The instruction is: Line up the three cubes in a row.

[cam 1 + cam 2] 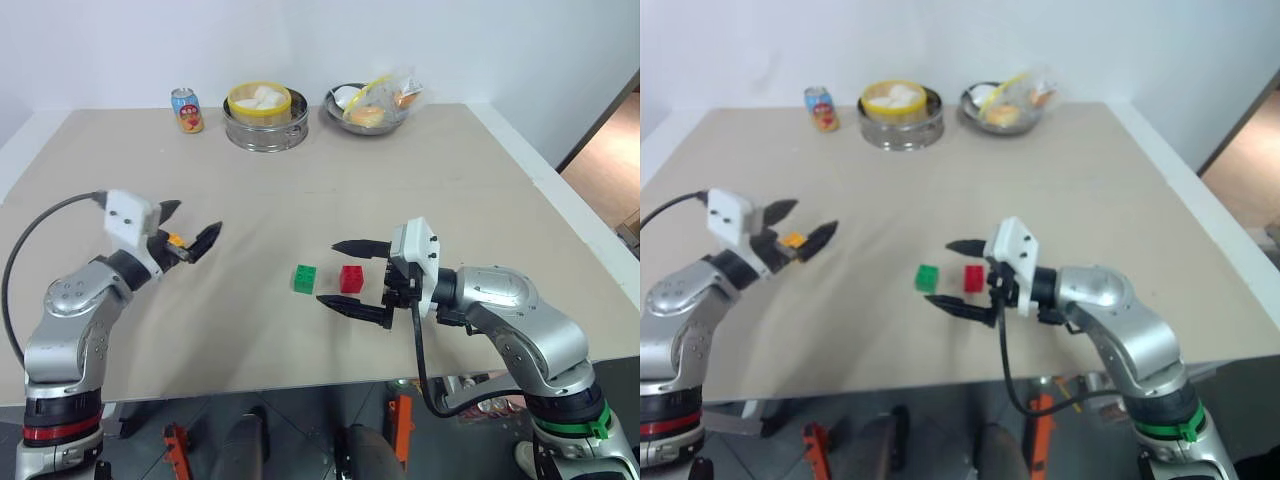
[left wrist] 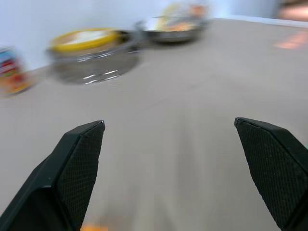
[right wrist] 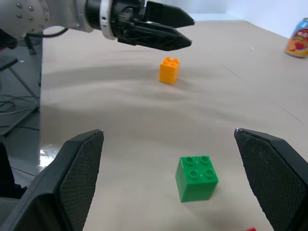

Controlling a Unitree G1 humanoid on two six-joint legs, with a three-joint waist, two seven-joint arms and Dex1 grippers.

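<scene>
Three small studded plastic cubes sit on your beige tabletop [image 1: 300, 180]: green [image 1: 305, 279] and red [image 1: 351, 279] just beside each other near centre, yellow-orange [image 3: 169, 70] well apart to the left. Your left gripper [image 1: 190, 232] hangs above the yellow-orange one, jaws spread, holding nothing. Your right gripper [image 1: 348, 275] is also spread, empty — its fingers flank the red cube without touching.

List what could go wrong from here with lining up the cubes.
1. The yellow-orange cube stands well apart from the green cube and red cube, so the row looks unfinished.
2. The open right gripper straddles the red cube; moving sideways could knock it or the green one askew.
</scene>
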